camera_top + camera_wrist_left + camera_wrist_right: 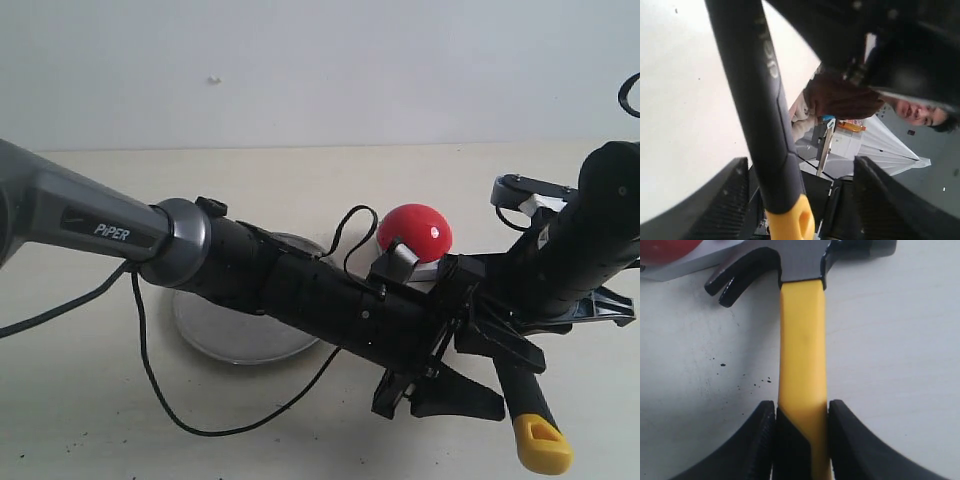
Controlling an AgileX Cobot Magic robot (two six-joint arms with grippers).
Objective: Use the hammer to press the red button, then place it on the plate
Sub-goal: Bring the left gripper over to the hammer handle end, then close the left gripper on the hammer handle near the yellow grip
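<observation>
Pale desk: glossy domed red button, brushed round metal plate to its left.
Left wrist view: left fingers wide apart, the black rubber handle of the hammer between them. Right wrist view: right fingers clamp its smooth yellow neck, claw near the button's grey base.

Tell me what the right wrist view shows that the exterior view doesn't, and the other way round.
Only the right wrist view: the claw and yellow neck of the hammer, with the right gripper jaws shut where that neck meets the black handle. Only the exterior view: the plate, partly behind the left arm, and the hammer's yellow looped end. Both: the hammer and the red button, whose grey base lies close to the hammer head in the wrist view.
</observation>
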